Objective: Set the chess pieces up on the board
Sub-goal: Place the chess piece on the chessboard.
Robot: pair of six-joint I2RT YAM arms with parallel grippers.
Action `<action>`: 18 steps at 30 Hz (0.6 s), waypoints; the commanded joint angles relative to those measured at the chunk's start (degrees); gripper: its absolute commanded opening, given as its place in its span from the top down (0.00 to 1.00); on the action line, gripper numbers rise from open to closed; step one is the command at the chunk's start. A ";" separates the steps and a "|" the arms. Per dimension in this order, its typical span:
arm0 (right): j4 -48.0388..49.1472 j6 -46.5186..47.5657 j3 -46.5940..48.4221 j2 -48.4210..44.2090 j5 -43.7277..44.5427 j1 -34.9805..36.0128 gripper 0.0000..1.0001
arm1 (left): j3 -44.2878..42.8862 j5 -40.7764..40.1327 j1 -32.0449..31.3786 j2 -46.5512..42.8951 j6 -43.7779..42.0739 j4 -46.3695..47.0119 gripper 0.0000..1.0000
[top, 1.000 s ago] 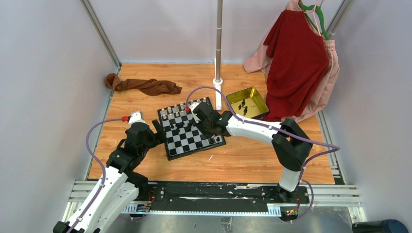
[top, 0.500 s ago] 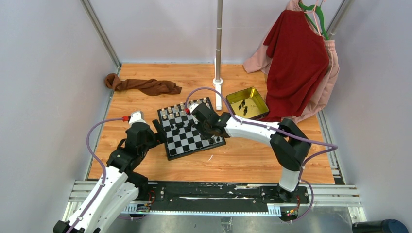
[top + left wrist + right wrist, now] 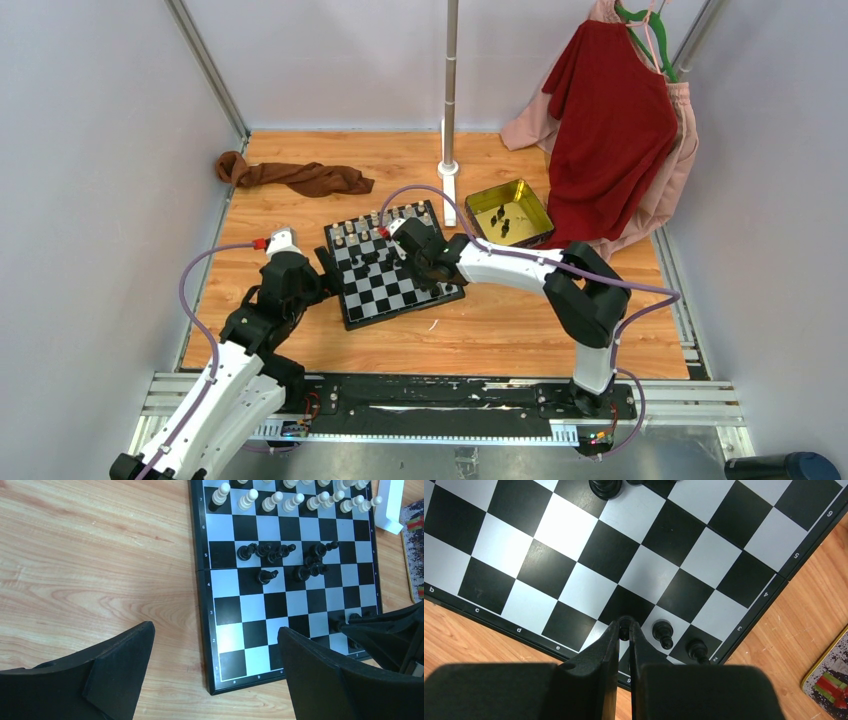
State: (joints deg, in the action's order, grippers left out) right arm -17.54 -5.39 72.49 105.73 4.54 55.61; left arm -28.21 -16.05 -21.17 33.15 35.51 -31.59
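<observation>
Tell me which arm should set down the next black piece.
Right. The right gripper is pinched shut on a black piece over the board, beside two black pawns. The left gripper hangs open and empty at the board's left edge.

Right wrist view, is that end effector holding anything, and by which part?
The right end effector pinches a black chess piece by its head, low over the board near its edge. The piece's lower part is hidden.

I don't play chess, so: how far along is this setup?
Done: the pale pieces stand in rows at the far end of the board, and two black pawns sit by its near edge. In hand: the right claw looks shut on a black piece beside them. Still to do: a black cluster mid-board and pieces in the tin.
</observation>
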 commanded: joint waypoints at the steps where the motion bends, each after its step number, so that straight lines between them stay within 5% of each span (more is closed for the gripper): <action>1: -0.21 -0.59 1.84 1.24 0.06 0.81 1.00 | 0.61 0.46 -0.54 0.25 -0.63 1.18 0.00; 18: -0.96 -0.50 2.75 2.44 -0.66 0.81 1.00 | 0.78 0.50 -0.54 0.33 -0.70 1.47 0.00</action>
State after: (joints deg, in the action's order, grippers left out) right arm -17.54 -5.39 74.04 106.89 4.38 55.61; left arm -28.14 -15.70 -21.17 33.28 35.46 -31.31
